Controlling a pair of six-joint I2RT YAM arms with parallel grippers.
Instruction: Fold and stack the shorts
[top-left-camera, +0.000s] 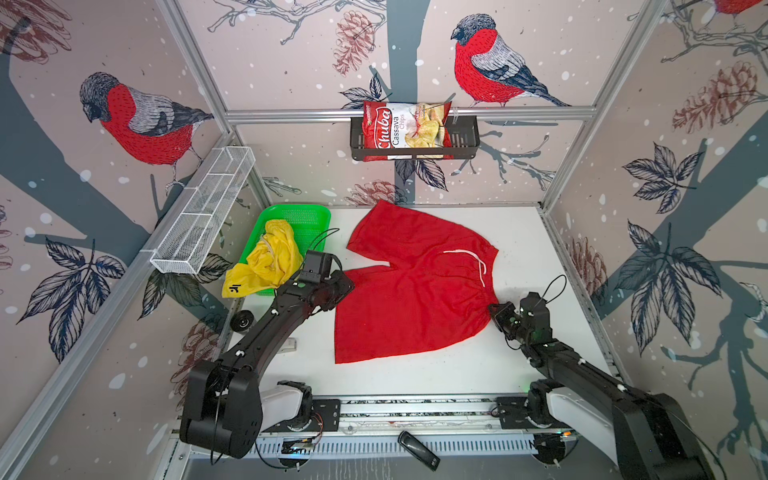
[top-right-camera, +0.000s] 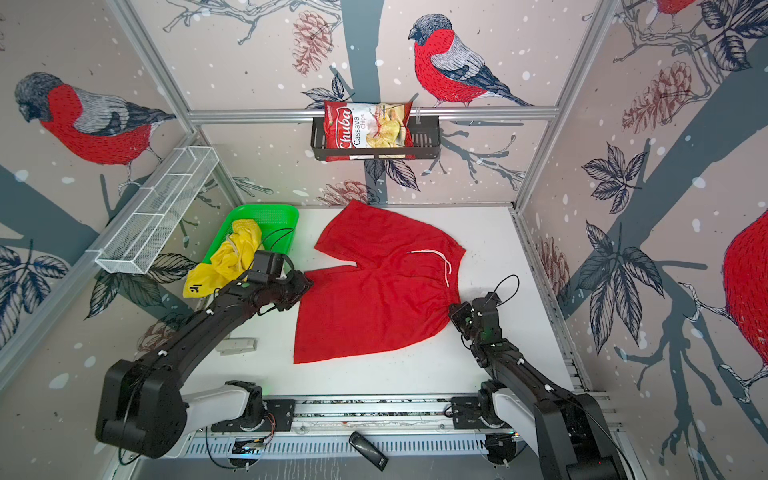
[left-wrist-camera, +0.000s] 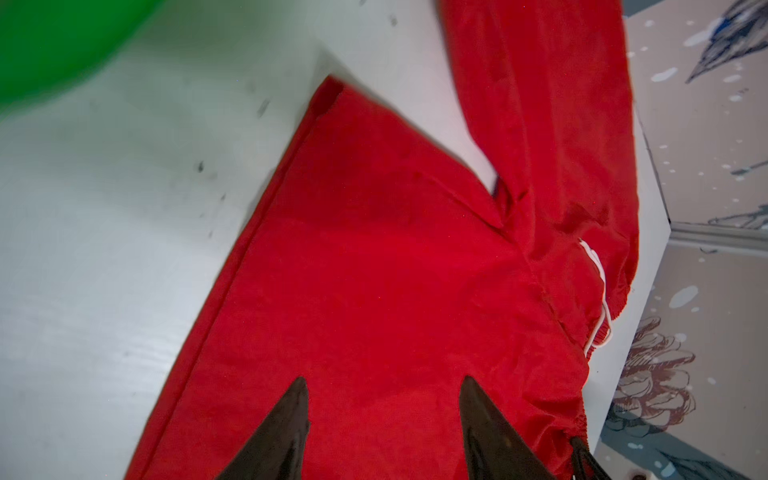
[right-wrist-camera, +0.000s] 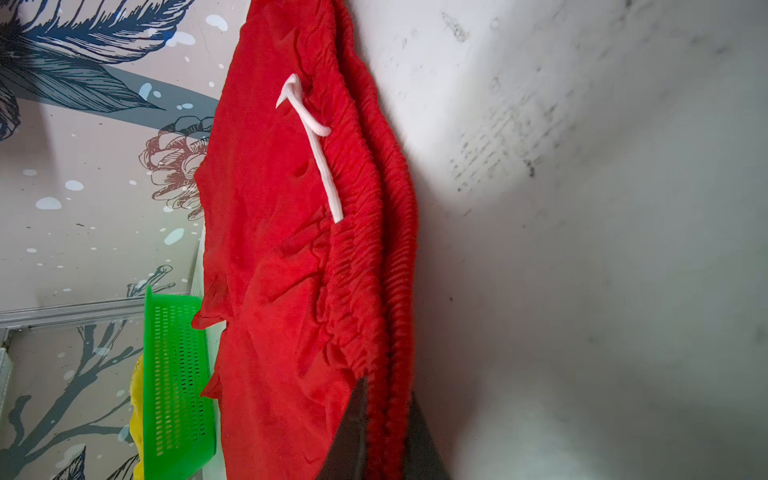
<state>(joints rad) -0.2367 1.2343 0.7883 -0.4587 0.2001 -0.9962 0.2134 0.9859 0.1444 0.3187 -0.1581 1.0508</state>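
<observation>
Red shorts (top-left-camera: 409, 286) lie spread mid-worktop, your right jaws pinched on the waistband (right-wrist-camera: 390, 291) corner at 4 o'clock, your left jaws parted, empty, over the leg hem (left-wrist-camera: 253, 257) at 9 o'clock. Lift on 1 grip alone and the cloth may drag and bunch. Yellow shorts (top-left-camera: 270, 259) spill from the green basket (top-left-camera: 309, 218) at 10 o'clock; a chips bag (top-left-camera: 405, 131) sits in the black rack (top-left-camera: 465, 143) at 12.

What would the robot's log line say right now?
red shorts: spread flat, unfolded | left fingers: open, holding nothing | right fingers: shut on waistband | yellow shorts: heaped, spilling over green basket
</observation>
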